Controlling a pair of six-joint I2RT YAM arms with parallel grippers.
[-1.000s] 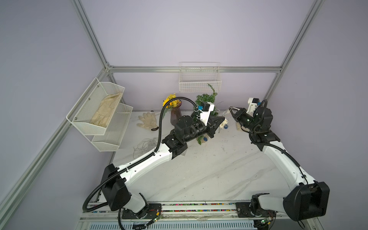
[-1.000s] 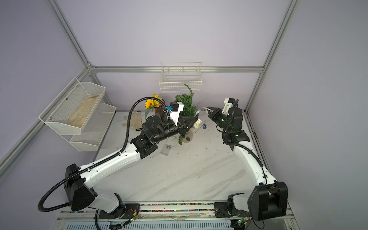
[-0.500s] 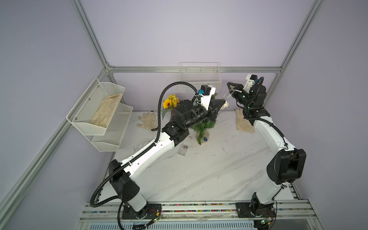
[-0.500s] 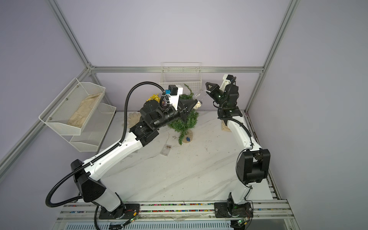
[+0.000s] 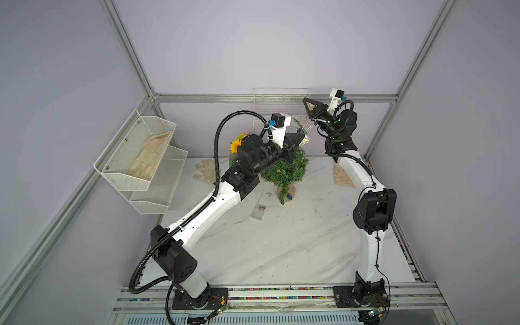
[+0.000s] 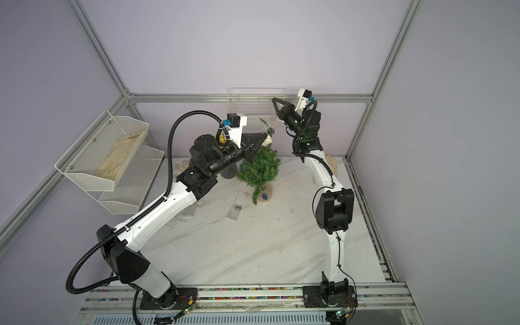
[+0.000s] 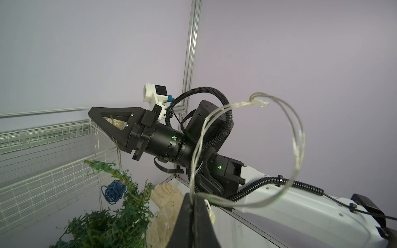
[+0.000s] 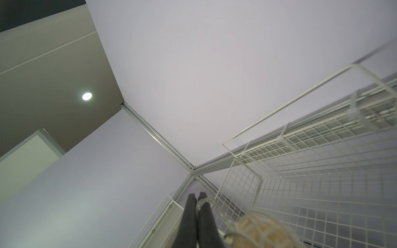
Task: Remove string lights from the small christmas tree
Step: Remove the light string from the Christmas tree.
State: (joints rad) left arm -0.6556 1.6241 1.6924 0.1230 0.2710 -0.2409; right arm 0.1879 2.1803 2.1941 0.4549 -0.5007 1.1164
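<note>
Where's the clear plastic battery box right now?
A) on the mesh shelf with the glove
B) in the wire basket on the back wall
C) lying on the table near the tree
C: the battery box lies flat on the table, just in front of the small christmas tree.

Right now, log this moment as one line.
left end effector: shut on string lights | right end effector: shut on string lights, higher than small christmas tree | battery box: on table
</note>
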